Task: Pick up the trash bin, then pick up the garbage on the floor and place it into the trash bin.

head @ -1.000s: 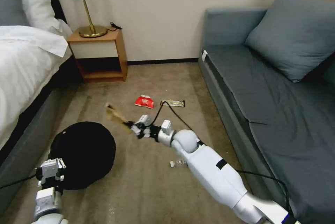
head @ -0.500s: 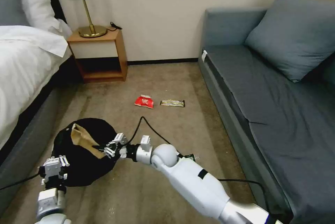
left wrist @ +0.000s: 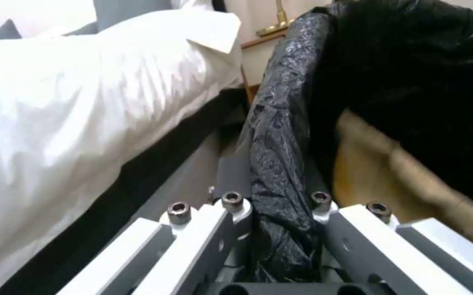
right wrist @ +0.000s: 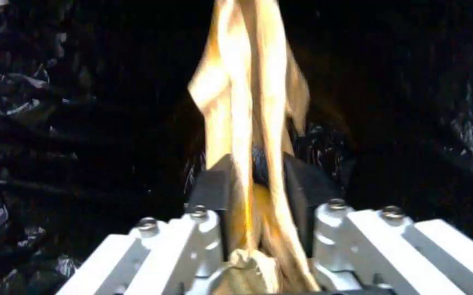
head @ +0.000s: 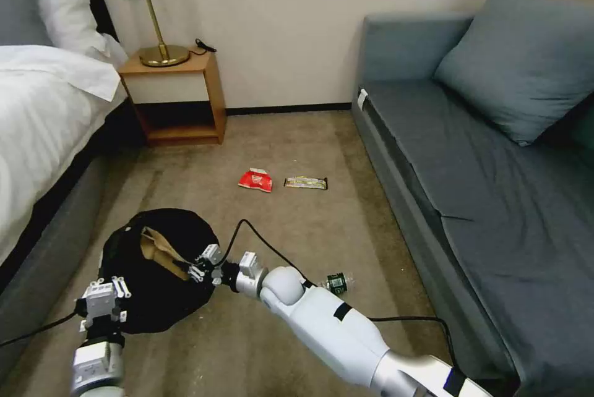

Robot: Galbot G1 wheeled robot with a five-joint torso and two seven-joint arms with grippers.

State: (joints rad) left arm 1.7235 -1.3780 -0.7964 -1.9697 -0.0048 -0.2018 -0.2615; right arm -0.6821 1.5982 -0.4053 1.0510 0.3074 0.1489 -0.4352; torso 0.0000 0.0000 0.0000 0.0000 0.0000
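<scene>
- Head view: bin (head: 154, 273) sits low on the floor (head: 297, 236) beside the bed (head: 43, 119), its black liner facing up. The left gripper (head: 104, 297) pinches the bin's near rim. The right gripper (head: 199, 266) reaches over the right rim, letting go of a brown paper bag (head: 159, 250) that lies inside the opening. A red-white packet (head: 255, 180) and a bar wrapper (head: 305, 183) lie side by side on the floor farther off, well apart from the bin. A bottle (head: 336, 282) lies just beside the right arm.
- Left wrist view: left gripper (left wrist: 277, 213) is pressed onto a fold of the bin's black liner (left wrist: 280, 164); the brown bag (left wrist: 389, 180) shows within, blurred.
- Right wrist view: right gripper (right wrist: 255, 184) has its dark pads (right wrist: 211, 190) opening around the paper bag (right wrist: 247, 102), which hangs into the black liner (right wrist: 56, 123); the bag's far end probably touches the liner, though the dark hides it.
</scene>
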